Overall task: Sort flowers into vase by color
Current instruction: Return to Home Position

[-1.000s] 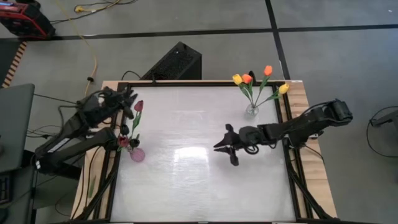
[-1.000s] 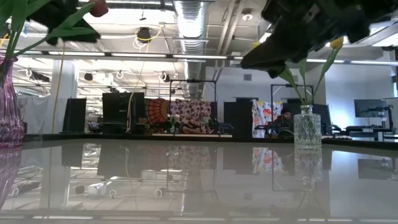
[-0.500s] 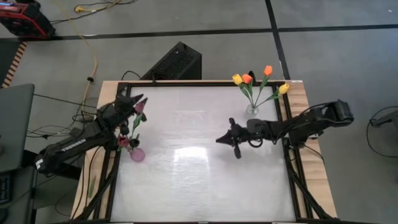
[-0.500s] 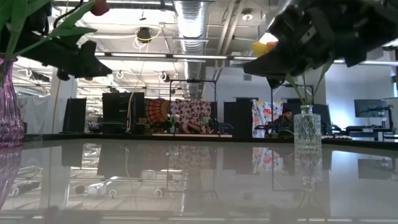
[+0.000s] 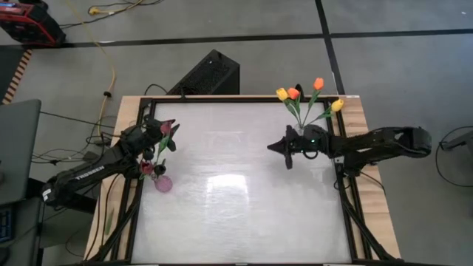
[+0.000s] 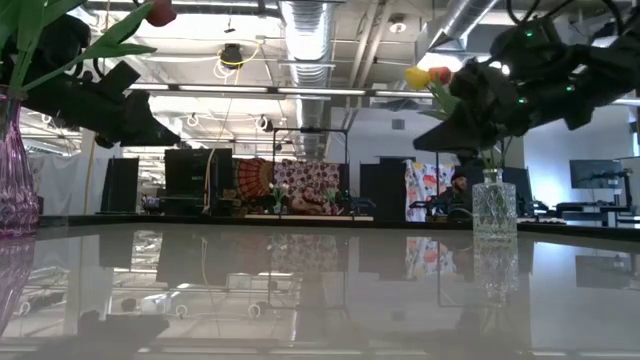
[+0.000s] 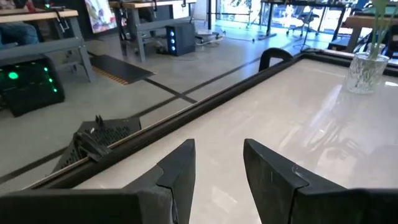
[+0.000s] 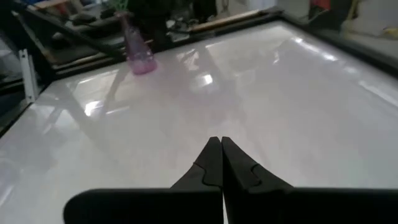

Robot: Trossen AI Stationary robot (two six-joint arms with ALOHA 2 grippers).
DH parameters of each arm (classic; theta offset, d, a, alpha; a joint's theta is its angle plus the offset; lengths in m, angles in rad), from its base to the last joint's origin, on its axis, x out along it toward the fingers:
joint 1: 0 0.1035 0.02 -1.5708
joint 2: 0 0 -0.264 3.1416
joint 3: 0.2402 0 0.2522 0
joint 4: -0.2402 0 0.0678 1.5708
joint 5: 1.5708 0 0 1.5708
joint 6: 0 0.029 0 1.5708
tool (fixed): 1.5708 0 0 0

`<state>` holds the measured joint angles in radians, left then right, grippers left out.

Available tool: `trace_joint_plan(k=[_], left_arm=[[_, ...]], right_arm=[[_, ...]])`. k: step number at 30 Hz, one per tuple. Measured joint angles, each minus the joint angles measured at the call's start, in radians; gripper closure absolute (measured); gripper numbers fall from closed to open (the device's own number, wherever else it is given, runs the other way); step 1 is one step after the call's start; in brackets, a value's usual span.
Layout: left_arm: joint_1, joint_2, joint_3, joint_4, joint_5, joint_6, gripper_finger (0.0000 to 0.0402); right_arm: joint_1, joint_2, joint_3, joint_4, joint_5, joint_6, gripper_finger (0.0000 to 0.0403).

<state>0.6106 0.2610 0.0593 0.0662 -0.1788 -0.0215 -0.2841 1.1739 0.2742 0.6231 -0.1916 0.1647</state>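
Note:
A purple vase (image 5: 163,183) at the table's left edge holds maroon flowers; one head (image 5: 164,130) stands above it on a long stem. At the far right, a clear glass vase (image 5: 299,131) holds orange and yellow flowers (image 5: 293,93). My left gripper (image 7: 217,171) hovers open beside the maroon head (image 6: 158,12), nothing between its fingers. My right gripper (image 8: 217,155) is shut and holds nothing. It hangs over the table just left of the clear vase (image 6: 493,205), pointing toward the purple vase (image 8: 138,53).
A black frame (image 5: 222,99) runs around the glossy white tabletop (image 5: 236,192). A dark box (image 5: 211,72) and cables lie on the floor beyond the far edge. Between the two vases the tabletop is bare.
My right gripper has shut on nothing and drawn back toward the table's far right, ending beside the clear vase. My left gripper has come down beside the maroon flower, staying open. Neither the vases nor the flowers have moved.

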Motion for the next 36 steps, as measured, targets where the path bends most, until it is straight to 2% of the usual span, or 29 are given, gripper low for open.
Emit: trace_joint_plan(k=[7, 11, 13, 15, 18, 21, 24, 32, 36], left_arm=[[0.000, 0.000, 0.000, -0.001, 0.019, 0.014, 0.0276], [0.000, 0.000, 0.000, 0.000, 0.017, 0.029, 0.0276], [0.000, 0.000, 0.000, 0.005, 0.017, 0.028, 0.0276], [0.000, 0.000, 0.000, 0.013, 0.017, 0.028, 0.0276], [0.000, 0.000, 0.000, 0.014, 0.018, 0.027, 0.0276], [0.000, 0.000, 0.000, 0.012, 0.018, 0.019, 0.0276], [0.000, 0.000, 0.000, 0.008, 0.018, 0.011, 0.0276], [0.000, 0.000, 0.000, -0.054, -0.004, 0.024, 0.0276], [0.000, 0.001, 0.000, -0.123, -0.021, -0.002, 0.0276]], right_arm=[[-0.090, -0.280, -0.201, -0.003, 0.008, 0.044, 0.0386], [-0.068, -0.413, -0.266, -0.049, 0.024, 0.105, 0.0386], [-0.018, -0.464, -0.266, -0.112, 0.106, 0.107, 0.0386], [0.054, -0.502, -0.266, -0.131, 0.232, 0.095, 0.0386], [0.204, -0.541, -0.266, -0.149, 0.390, 0.057, 0.0386], [0.345, -0.579, -0.266, -0.225, 0.493, -0.001, 0.0386], [0.403, -0.642, -0.266, -0.324, 0.563, -0.006, 0.0386], [0.308, -0.898, -0.266, -0.562, 0.386, -0.013, 0.0386], [0.246, -0.966, -0.262, -0.592, 0.274, -0.060, 0.0384]])
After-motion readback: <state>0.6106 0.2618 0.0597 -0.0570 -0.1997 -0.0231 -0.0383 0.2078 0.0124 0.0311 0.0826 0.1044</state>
